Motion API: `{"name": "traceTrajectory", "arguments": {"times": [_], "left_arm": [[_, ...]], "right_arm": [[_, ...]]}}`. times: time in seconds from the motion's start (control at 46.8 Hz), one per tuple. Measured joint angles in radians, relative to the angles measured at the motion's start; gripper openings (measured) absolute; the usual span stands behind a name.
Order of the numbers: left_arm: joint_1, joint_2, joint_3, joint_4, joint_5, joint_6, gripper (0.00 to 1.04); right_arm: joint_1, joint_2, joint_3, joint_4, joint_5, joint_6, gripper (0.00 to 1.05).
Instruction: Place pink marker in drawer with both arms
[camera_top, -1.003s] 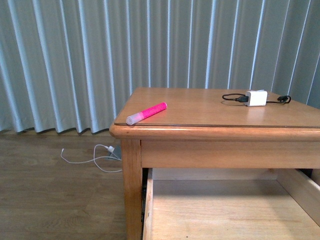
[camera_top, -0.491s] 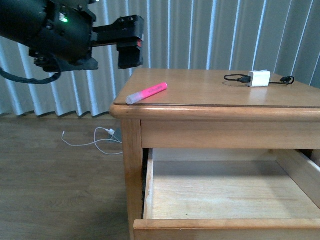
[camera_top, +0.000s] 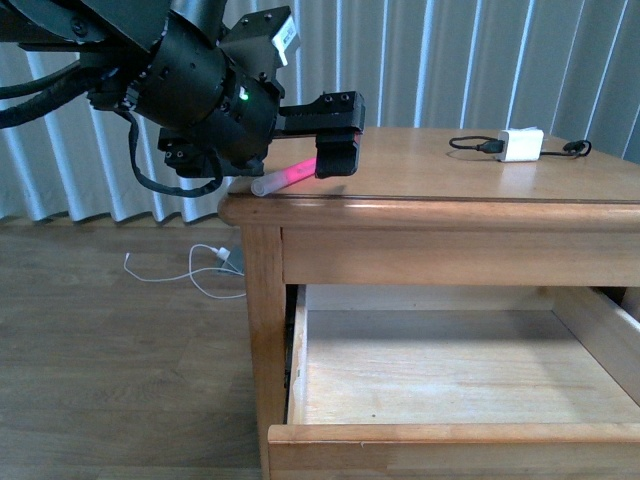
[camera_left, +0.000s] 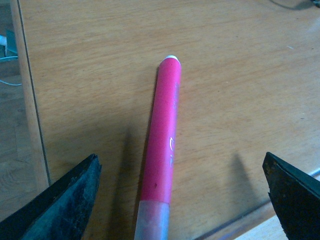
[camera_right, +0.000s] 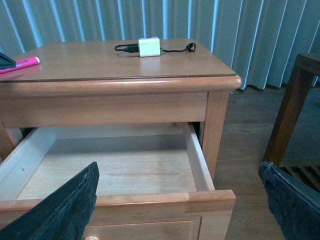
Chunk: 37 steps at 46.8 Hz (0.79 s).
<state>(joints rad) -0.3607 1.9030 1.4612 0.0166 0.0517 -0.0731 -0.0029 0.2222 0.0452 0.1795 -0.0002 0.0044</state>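
Note:
The pink marker (camera_top: 285, 178) lies near the front left corner of the table top (camera_top: 450, 185), grey cap toward the edge. My left gripper (camera_top: 332, 165) hovers open just above it and hides its far end. In the left wrist view the marker (camera_left: 164, 145) lies lengthwise between the wide-apart fingers, slightly nearer one, untouched by my left gripper (camera_left: 180, 160). The drawer (camera_top: 450, 435) below is pulled out, with a bare pale interior. My right gripper (camera_right: 178, 170) stands open in front of the drawer (camera_right: 150, 197), holding nothing. The marker (camera_right: 20, 64) shows far off on the table.
A white charger (camera_top: 522, 144) with a black cable sits at the back right of the table top, also seen as the charger (camera_right: 149, 47). A white cable (camera_top: 190, 280) lies on the floor by the table leg. A dark wooden frame (camera_right: 295, 100) stands beside the table.
The left arm has come in from the left and swung right and down over the marker. More of the drawer's front rim now shows in the front view.

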Motion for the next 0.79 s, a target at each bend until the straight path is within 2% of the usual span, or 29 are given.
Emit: {"name": "traceTrajectory", "arguments": {"times": [0.448,0.619,0.79], "left_arm": [[-0.007,0.079,0.116,-0.069,-0.023,0.049,0.98],[-0.007,0.086,0.129,-0.085,-0.031,0.073,0.76],[-0.005,0.087,0.133,-0.101,-0.034,0.100,0.48]], "right_arm": [[0.000,0.000,0.000,0.000,0.000,0.000,0.96],[0.000,0.000,0.000,0.000,0.000,0.000,0.96],[0.000,0.000,0.000,0.000,0.000,0.000,0.96]]}}
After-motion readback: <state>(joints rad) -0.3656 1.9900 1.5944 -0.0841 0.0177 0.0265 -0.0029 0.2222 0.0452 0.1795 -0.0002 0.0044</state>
